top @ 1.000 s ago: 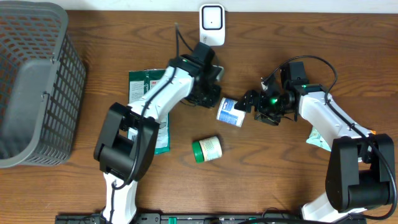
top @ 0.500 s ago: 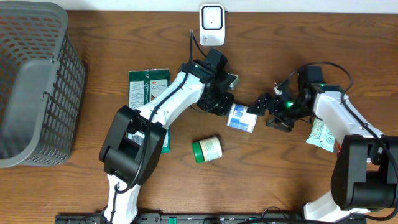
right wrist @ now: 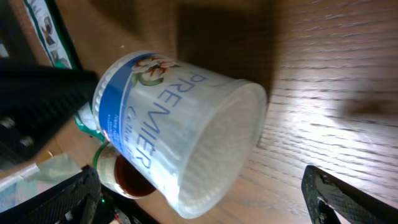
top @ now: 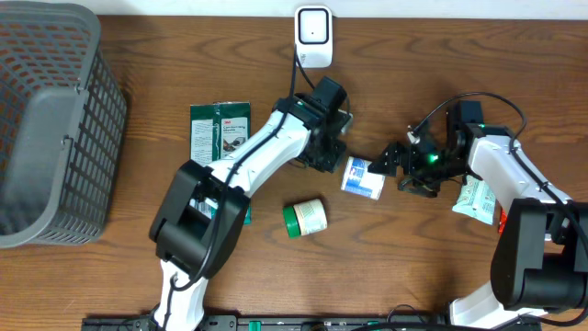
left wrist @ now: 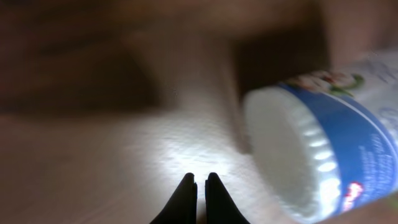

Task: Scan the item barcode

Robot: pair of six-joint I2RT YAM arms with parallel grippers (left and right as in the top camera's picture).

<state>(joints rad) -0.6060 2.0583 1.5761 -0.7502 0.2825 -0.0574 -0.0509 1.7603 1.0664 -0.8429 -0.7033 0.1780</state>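
Observation:
The item is a white tub with a blue label (top: pixel 363 177), lying on its side in the middle of the table. My left gripper (top: pixel 336 162) is shut and empty, its tips right beside the tub's white lid (left wrist: pixel 298 155). In the left wrist view the shut gripper (left wrist: pixel 199 184) points at bare table left of the lid. My right gripper (top: pixel 393 169) is open at the tub's other end. In the right wrist view the tub's base (right wrist: pixel 217 155) sits between the wide-spread fingers (right wrist: pixel 345 193) without touching them.
A white scanner unit (top: pixel 313 35) stands at the back edge. A green-lidded jar (top: pixel 305 219) lies in front of the tub. Green packets (top: pixel 220 129) lie under the left arm, another packet (top: pixel 473 198) sits by the right arm, and a grey basket (top: pixel 46 119) is at far left.
The tub has slid right and slightly forward, with the shut left gripper following against its lid end. The right gripper has backed off to the right and opened a little wider.

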